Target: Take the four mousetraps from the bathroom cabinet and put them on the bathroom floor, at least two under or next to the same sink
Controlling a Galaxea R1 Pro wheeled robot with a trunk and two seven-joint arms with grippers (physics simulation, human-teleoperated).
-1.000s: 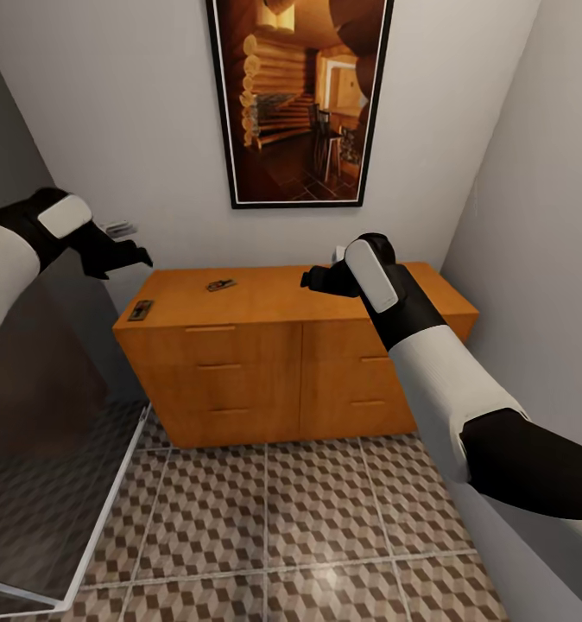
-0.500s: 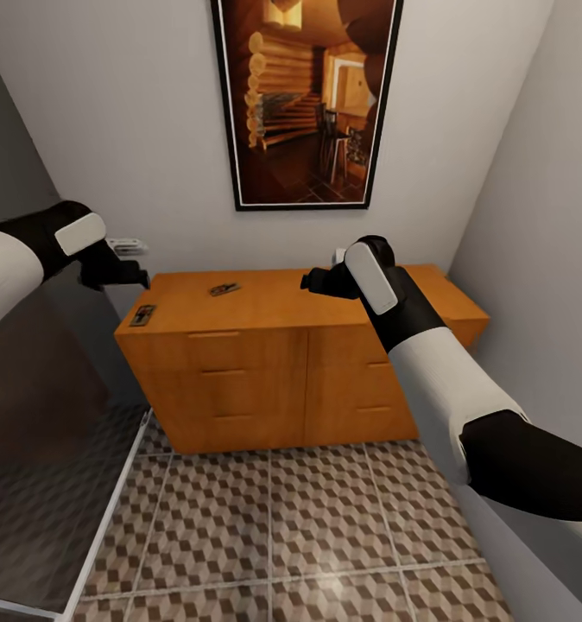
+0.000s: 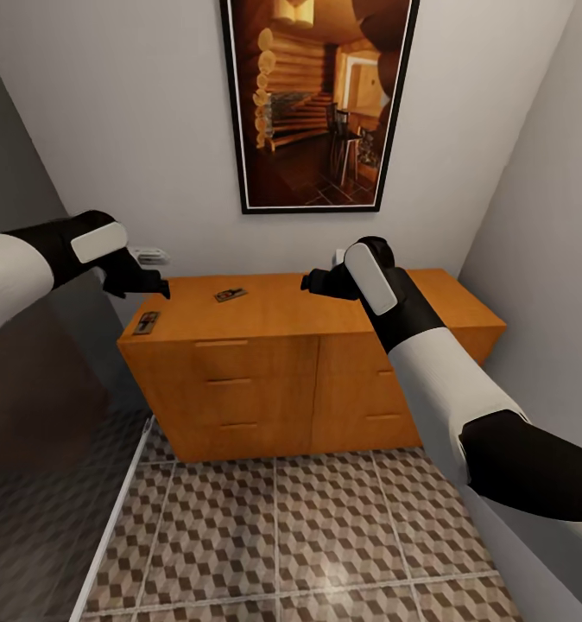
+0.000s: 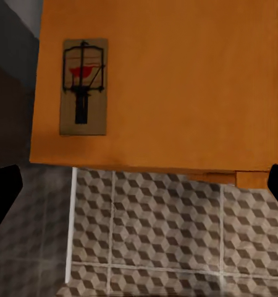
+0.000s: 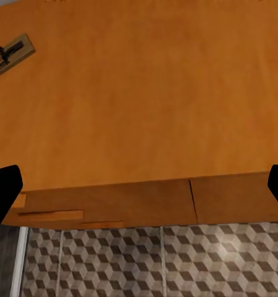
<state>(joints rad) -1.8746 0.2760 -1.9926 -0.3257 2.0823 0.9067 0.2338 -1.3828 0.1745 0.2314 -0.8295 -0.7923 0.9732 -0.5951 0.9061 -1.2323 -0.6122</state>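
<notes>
The left gripper (image 3: 157,288) hovers above the left end of the cabinet (image 3: 282,380), nearer than the right gripper (image 3: 313,281) to the mousetrap (image 3: 146,322) lying flat by the front-left corner; in the left wrist view this trap (image 4: 83,86) sits ahead of the widely spread, empty fingers (image 4: 3,192), its long axis running front to back across the top. A second mousetrap (image 3: 230,295) lies between the arms. The right fingers (image 5: 4,185) are likewise spread and empty; only two traps are visible.

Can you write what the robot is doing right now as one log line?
left pincer: open, above corner mousetrap | right pincer: open, empty | second mousetrap: on cabinet | floor: no traps
</notes>
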